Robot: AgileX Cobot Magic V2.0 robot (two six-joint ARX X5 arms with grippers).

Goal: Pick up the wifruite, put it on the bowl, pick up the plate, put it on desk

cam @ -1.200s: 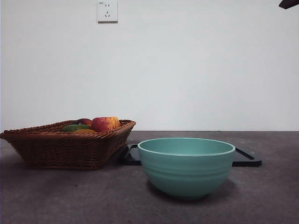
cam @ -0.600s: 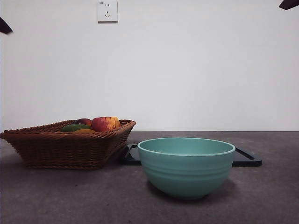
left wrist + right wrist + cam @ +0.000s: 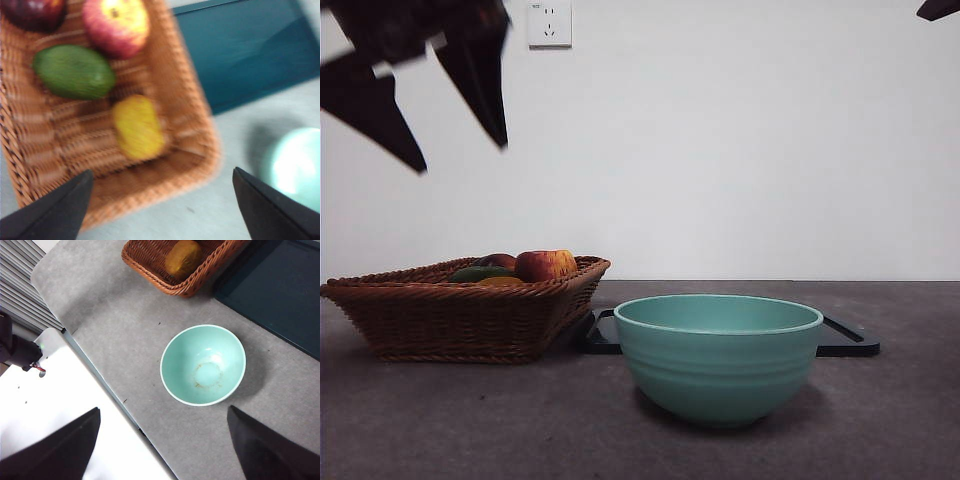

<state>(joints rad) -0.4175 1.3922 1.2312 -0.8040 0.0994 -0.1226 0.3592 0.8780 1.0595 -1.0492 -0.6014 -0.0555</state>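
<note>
The wifruite [image 3: 137, 127], a small brownish-yellow oval, lies in the wicker basket [image 3: 195, 110] near one corner; the right wrist view shows the wifruite [image 3: 183, 256] too. My left gripper [image 3: 460, 155] hangs open high above the basket, and in its wrist view the left gripper [image 3: 162, 172] frames the basket's edge. The teal bowl [image 3: 720, 360] stands empty on the desk [image 3: 470, 420]. My right gripper [image 3: 164, 409] is open high above the bowl [image 3: 202, 365], showing only as a black tip [image 3: 938, 8] in the front view. The plate is the flat black tray behind the bowl.
A red-yellow apple [image 3: 116, 25], a green fruit [image 3: 74, 71] and a dark red fruit [image 3: 32, 10] share the basket [image 3: 460, 320]. The flat black tray [image 3: 845, 340] lies behind the bowl, touching the basket's side. The robot's white base [image 3: 50, 415] borders the desk.
The left arm has come down into the front view at the top left, from a small black tip to large open jaws above the basket. Nothing on the desk has moved.
</note>
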